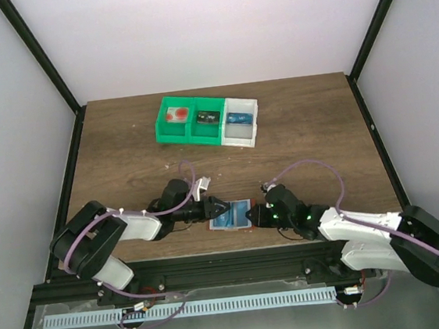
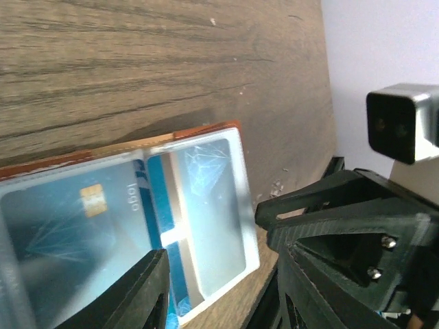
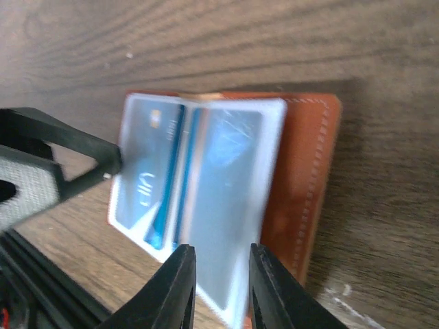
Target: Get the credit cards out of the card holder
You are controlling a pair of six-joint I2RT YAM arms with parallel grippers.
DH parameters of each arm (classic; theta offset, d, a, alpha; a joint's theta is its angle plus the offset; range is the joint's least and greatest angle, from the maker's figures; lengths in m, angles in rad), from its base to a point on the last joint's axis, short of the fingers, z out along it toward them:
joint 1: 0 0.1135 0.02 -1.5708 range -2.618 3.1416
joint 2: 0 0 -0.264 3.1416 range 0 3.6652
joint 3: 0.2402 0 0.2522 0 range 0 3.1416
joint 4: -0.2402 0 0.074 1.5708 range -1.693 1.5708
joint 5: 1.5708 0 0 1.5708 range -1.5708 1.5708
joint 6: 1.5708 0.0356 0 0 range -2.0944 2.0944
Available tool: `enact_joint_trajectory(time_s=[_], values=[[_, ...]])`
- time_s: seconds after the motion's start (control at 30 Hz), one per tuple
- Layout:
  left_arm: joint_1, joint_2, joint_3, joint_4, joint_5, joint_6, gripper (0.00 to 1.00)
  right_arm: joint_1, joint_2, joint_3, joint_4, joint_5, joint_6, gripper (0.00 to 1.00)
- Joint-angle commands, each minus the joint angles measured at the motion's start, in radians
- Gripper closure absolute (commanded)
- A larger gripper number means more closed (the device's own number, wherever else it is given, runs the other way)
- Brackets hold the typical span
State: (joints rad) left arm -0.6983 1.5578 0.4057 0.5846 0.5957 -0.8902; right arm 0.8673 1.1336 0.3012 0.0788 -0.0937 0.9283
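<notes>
Both fingers of the left gripper (image 1: 215, 209) show in its own view, its jaws partly open; the right gripper (image 3: 221, 252) has its jaws narrowly parted over the inner panel's edge, clamping nothing; one card holder (image 1: 230, 214) lies open on the worktop (image 1: 125, 159) between them; two credit cards (image 2: 68, 219), blurred, sit in its clear pockets; three bins (image 1: 207, 120) stand far back.

Word "logo" on blue credit card (image 2: 68, 226) in card holder (image 2: 199, 131); nothing else legible.
</notes>
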Motion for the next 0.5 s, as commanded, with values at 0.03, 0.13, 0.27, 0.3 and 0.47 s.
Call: enact_joint_trajectory(time_s=[0.03, 0.13, 0.27, 0.3, 0.47], values=[[-0.027, 0.002, 0.010, 0.089, 0.036, -0.029, 0.54, 0.007, -0.072, 0.073, -0.079, 0.019, 0.001, 0.79], [-0.033, 0.040, 0.014, 0.110, 0.048, -0.038, 0.54, 0.008, -0.084, 0.082, -0.074, 0.020, -0.001, 0.82], [-0.036, 0.077, -0.003, 0.167, 0.055, -0.063, 0.55, 0.007, -0.071, 0.082, -0.056, 0.021, -0.006, 0.86], [-0.036, 0.087, -0.004, 0.171, 0.054, -0.064, 0.55, 0.007, -0.063, 0.079, -0.047, 0.018, -0.004, 0.86], [-0.036, 0.123, -0.010, 0.199, 0.058, -0.074, 0.56, 0.007, -0.006, 0.054, 0.016, -0.002, -0.003, 0.88]])
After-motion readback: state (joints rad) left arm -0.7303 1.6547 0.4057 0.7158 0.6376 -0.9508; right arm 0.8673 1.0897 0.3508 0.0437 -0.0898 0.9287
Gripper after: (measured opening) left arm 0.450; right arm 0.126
